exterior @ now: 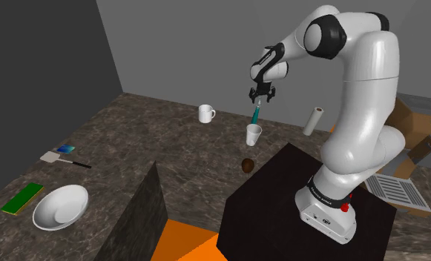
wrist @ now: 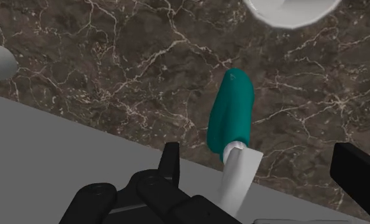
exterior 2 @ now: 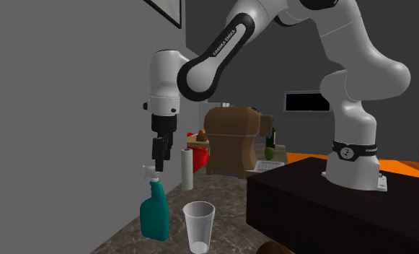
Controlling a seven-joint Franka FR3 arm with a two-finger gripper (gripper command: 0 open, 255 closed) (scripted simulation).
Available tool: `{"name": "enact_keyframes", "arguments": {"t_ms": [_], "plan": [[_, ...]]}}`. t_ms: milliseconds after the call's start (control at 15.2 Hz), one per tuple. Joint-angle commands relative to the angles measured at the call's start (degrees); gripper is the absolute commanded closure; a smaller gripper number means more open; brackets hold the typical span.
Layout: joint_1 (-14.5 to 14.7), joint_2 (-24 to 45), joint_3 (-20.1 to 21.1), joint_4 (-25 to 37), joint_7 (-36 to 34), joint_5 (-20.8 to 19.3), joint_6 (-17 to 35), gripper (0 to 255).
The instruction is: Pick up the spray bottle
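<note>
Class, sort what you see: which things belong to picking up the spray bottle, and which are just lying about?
Job in hand: teal spray bottle; gripper, open at its head.
Lying about: clear cup; white mug; white roll; white bowl; spatula.

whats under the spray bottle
Dark veined counter shows around and below the bottle in the wrist view. The patch under its base is covered by the bottle's own body, so contact can't be seen.
</note>
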State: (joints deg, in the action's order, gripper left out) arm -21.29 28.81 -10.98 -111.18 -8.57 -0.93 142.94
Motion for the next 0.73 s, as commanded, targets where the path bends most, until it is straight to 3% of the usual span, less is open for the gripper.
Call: {"name": "enact_keyframes", "arguments": {"t_ms": [0, 528, 594, 660], "plan": [[-0.28, 1.39, 0.05, 0.83, -0.09, 0.3, 0.69, 0], [-0.71, 5.32, 0.56, 1.22, -0.06, 0.85, 4.2, 0], [-0.74, 5.37, 0.57, 1.22, -0.02, 0.86, 4.25, 255], [-0.74, 5.38, 0.57, 1.24, -0.03, 0.86, 4.25, 255]]}}
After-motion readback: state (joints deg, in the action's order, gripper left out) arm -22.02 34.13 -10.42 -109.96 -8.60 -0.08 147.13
